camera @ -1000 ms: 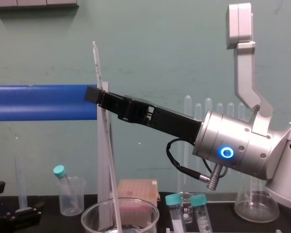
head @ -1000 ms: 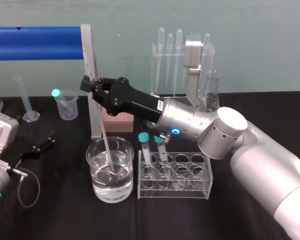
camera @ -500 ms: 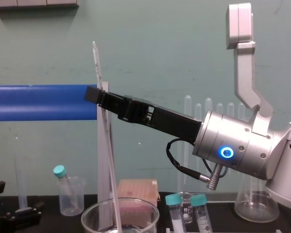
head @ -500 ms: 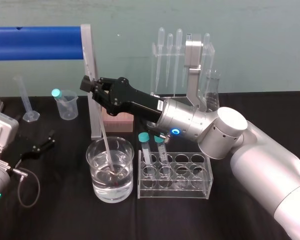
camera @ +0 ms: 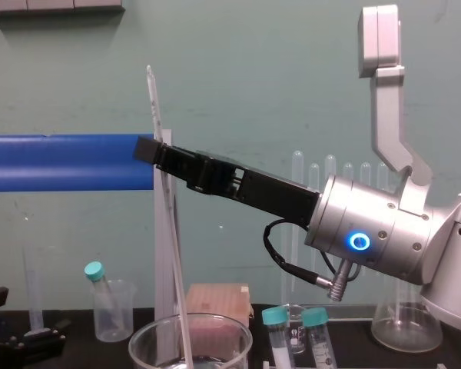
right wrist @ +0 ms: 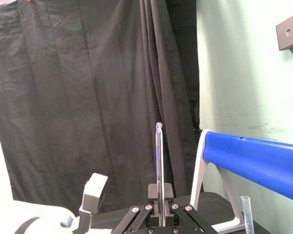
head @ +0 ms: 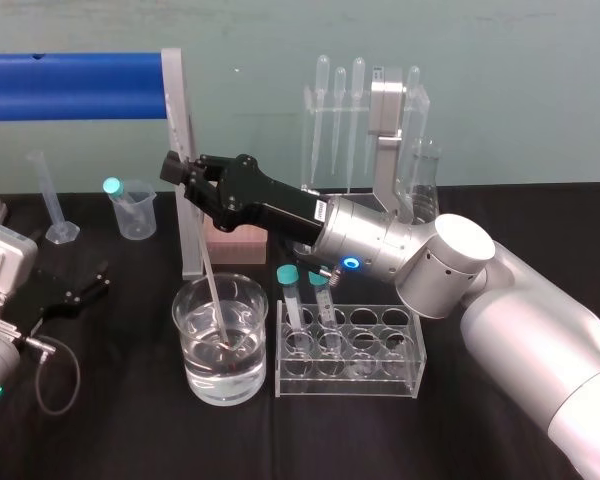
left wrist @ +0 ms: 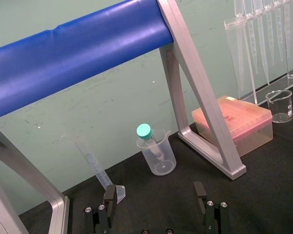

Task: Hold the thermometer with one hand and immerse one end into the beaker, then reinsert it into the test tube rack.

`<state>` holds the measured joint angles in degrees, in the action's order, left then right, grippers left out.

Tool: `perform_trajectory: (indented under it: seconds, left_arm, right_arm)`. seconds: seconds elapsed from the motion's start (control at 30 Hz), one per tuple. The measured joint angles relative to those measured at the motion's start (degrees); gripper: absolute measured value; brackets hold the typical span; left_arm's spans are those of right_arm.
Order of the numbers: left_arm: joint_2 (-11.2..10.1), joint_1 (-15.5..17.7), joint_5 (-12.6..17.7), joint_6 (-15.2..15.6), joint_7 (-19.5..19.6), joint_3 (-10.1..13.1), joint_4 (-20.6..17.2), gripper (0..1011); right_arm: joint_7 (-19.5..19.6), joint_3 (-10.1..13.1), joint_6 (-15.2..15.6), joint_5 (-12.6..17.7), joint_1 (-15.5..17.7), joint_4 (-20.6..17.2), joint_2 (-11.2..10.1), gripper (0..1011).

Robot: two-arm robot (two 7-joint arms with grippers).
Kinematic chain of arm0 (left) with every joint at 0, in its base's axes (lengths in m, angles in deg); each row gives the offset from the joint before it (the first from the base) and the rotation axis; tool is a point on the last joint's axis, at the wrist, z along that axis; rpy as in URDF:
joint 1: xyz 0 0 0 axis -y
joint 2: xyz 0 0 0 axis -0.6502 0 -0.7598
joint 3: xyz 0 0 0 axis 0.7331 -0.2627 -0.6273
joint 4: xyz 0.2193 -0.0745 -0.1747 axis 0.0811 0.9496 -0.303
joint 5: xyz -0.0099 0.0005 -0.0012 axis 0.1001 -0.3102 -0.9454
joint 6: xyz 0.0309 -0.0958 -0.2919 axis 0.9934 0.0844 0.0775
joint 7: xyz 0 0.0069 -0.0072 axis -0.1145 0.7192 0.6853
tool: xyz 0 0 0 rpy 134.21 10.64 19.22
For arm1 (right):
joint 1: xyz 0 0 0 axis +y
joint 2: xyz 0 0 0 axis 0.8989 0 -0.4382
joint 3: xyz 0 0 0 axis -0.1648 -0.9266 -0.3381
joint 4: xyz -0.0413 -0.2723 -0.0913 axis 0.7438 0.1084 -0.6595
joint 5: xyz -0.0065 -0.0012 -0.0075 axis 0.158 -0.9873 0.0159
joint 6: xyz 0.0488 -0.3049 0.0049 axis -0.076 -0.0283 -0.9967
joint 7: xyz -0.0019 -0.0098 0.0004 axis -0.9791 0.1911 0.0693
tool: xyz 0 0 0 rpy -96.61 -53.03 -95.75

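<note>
Black-clothed bench (head: 130, 420) has, low at its left, the idle left end effector (head: 85, 285) with fingers spread. Further right, the thermometer (camera: 155, 108) leans with its lower end in the water of the beaker (head: 183, 325), pinched high up by the right end effector (head: 183, 170); the test tube rack (head: 350, 352) stands just beside the beaker

A laboratory: at the frame's centre a water-filled glass beaker (head: 192, 365) and a test tube rack (head: 380, 377) stand on the black-draped desk (head: 130, 435), with pipettes (head: 358, 110), a conical flask (head: 426, 188) and a graduated cylinder (head: 52, 205) behind.
</note>
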<state>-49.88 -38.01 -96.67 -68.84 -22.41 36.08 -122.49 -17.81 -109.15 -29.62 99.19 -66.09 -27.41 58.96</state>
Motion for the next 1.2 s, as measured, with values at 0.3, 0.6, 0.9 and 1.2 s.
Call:
perform_trajectory:
  seconds: [0.3, 0.6, 0.9, 1.2]
  left_arm:
    - [0.0, 0.0, 0.0, 0.0, 0.0, 0.0, 0.0, 1008]
    - [0.0, 0.0, 0.0, 0.0, 0.0, 0.0, 0.0, 1008]
    - [0.0, 0.0, 0.0, 0.0, 0.0, 0.0, 0.0, 1008]
    - [0.0, 0.0, 0.0, 0.0, 0.0, 0.0, 0.0, 1008]
  right_arm:
    - [0.0, 0.0, 0.0, 0.0, 0.0, 0.0, 0.0, 58]
    - [0.0, 0.0, 0.0, 0.0, 0.0, 0.0, 0.0, 58]
    - [0.0, 0.0, 0.0, 0.0, 0.0, 0.0, 0.0, 58]
    - [0.0, 0.0, 0.0, 0.0, 0.0, 0.0, 0.0, 58]
